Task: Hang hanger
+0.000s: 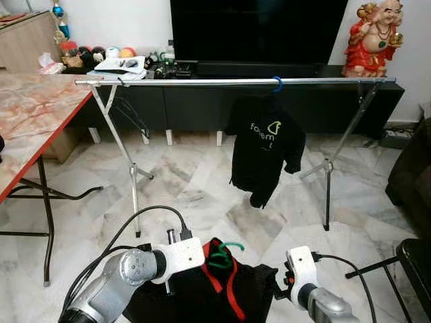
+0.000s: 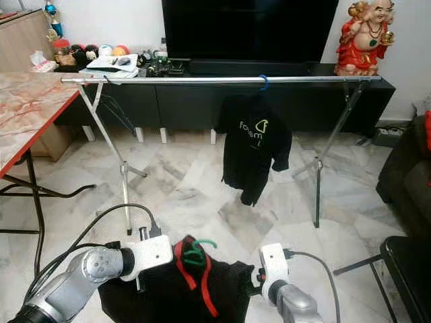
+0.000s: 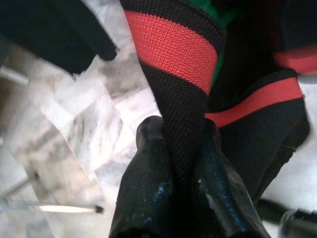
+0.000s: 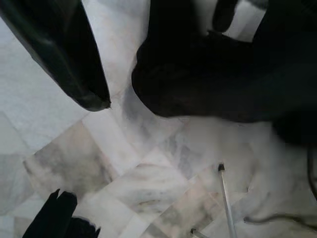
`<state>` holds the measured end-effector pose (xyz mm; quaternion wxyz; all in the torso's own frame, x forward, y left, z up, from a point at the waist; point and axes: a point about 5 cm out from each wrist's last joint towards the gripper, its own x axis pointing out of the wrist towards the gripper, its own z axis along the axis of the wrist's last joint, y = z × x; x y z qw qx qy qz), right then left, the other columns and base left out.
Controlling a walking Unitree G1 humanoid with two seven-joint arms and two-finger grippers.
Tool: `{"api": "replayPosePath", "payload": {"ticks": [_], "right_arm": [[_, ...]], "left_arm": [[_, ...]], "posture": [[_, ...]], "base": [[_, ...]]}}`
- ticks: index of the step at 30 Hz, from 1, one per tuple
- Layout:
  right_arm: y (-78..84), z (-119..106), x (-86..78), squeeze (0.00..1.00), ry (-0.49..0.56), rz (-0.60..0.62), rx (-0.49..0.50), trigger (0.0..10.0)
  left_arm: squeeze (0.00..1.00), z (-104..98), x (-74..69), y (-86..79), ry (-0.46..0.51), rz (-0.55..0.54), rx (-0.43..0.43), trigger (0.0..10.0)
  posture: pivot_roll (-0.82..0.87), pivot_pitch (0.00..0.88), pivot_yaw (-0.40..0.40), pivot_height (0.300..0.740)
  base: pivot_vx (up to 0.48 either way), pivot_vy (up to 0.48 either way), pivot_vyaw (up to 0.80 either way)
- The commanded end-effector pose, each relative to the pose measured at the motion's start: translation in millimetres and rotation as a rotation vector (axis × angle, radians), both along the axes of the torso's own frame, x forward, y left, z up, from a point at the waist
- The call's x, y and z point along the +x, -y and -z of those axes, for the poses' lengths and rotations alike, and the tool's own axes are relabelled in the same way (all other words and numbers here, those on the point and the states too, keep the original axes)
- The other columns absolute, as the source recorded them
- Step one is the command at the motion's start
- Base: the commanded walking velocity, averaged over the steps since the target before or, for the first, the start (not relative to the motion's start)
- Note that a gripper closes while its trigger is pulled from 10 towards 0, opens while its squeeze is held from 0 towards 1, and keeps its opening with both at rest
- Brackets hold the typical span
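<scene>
we see the left gripper (image 3: 181, 144) clenched on the black-red garment (image 1: 222, 289) carrying the green hanger (image 1: 221, 254), low before the rail (image 1: 236, 81); right gripper (image 4: 74, 153) released beside the cloth.

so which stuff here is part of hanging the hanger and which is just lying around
Job:
- green hanger in the black and red garment
- left gripper, shut on garment
- right gripper, open
- rail

Lying about:
- hung black shirt
- table
- TV
- red statue
</scene>
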<state>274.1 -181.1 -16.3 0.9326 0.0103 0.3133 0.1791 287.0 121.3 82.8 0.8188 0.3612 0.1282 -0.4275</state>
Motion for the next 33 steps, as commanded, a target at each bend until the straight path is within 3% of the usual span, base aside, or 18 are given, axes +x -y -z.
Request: {"api": "replayPosePath", "payload": {"ticks": [1, 10, 15, 17, 20, 21, 24, 30, 33], "right_arm": [[-0.8, 10.9, -12.7, 0.0, -0.051, -0.004, 0.012, 10.0], [3.7, -3.6, 0.5, 0.0, 0.05, 0.066, 0.059, 10.0], [-1.6, -9.7, 6.1, 0.0, 0.088, 0.038, 0.078, 10.0], [-4.8, -13.7, 9.0, 0.0, 0.112, 0.032, 0.117, 10.0], [-15.6, -18.2, 8.3, 0.0, 0.132, -0.068, 0.202, 10.0], [-24.1, -19.8, 4.3, 0.0, 0.136, -0.181, 0.236, 10.0], [-26.7, -15.7, -3.5, 0.0, 0.1, -0.303, 0.203, 10.0], [-26.3, -12.1, -8.8, 0.0, 0.073, -0.384, 0.161, 10.0], [-23.0, -13.1, -6.8, 0.0, 0.094, -0.368, 0.107, 10.0]], "left_arm": [[0.0, -18.0, 15.0, -6.3, 0.067, -0.105, -0.068, 10.0], [0.0, -11.6, 18.8, -17.6, 0.045, -0.226, -0.014, 10.0], [0.0, -8.9, 14.7, -17.7, 0.006, -0.179, -0.003, 10.0], [0.0, -4.5, 7.1, -15.1, -0.064, -0.122, -0.002, 10.0], [0.0, -3.3, 3.6, -10.4, -0.083, -0.102, -0.014, 10.0], [0.0, -3.8, 3.7, -7.0, -0.091, -0.105, -0.033, 10.0], [0.0, -5.9, 6.2, -2.3, -0.097, -0.105, -0.054, 10.0], [0.0, -10.9, 10.5, 3.7, -0.108, -0.105, -0.089, 10.0], [0.0, -13.8, 12.1, 6.9, -0.111, -0.101, -0.1, 10.0]], "posture": [[0.09, 0.039, -0.025, 0.74], [0.09, 0.04, -0.025, 0.74], [0.09, 0.036, -0.028, 0.74], [0.09, 0.035, -0.03, 0.74], [0.09, 0.035, -0.032, 0.74], [0.09, 0.035, -0.032, 0.74], [0.09, 0.035, -0.032, 0.74], [0.08, 0.032, -0.035, 0.74], [0.08, 0.031, -0.034, 0.74]], "base": [[0.0, 0.0, 0.0], [0.0, 0.0, 0.0], [0.0, 0.0, 0.0], [0.0, 0.0, 0.0], [0.0, 0.0, 0.0], [0.0, 0.0, 0.0], [0.0, 0.0, 0.0], [0.0, 0.0, 0.0], [0.0, 0.0, 0.0]]}}
